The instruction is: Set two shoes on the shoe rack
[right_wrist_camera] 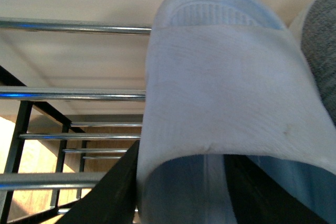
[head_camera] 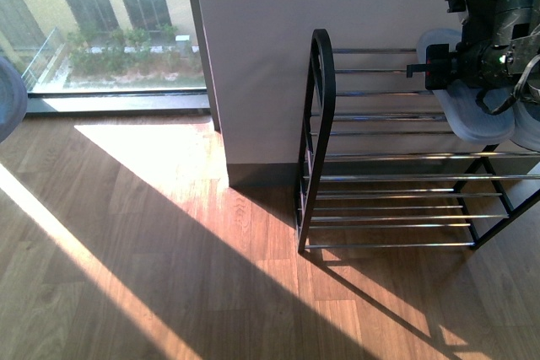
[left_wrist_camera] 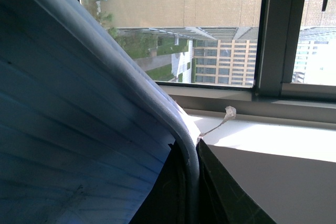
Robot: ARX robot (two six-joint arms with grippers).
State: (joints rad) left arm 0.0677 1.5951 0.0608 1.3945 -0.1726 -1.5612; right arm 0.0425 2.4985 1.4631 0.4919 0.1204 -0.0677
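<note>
Now, far left, a pale blue slide sits in the left gripper, pinched at its edge. Next comes the shoe rack. The right gripper is open around another slide on the rack's top bars, beside a grey sneaker.

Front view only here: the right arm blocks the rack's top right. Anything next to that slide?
Observer: Yes. The right wrist view shows a grey knit sneaker beside the pale blue slide between the open fingers of the right gripper over the shoe rack bars.
Operator: Left arm? Not in my frame.
Observer: The left wrist view shows the left gripper holding the second pale blue slide, with a window sill behind it.
</note>
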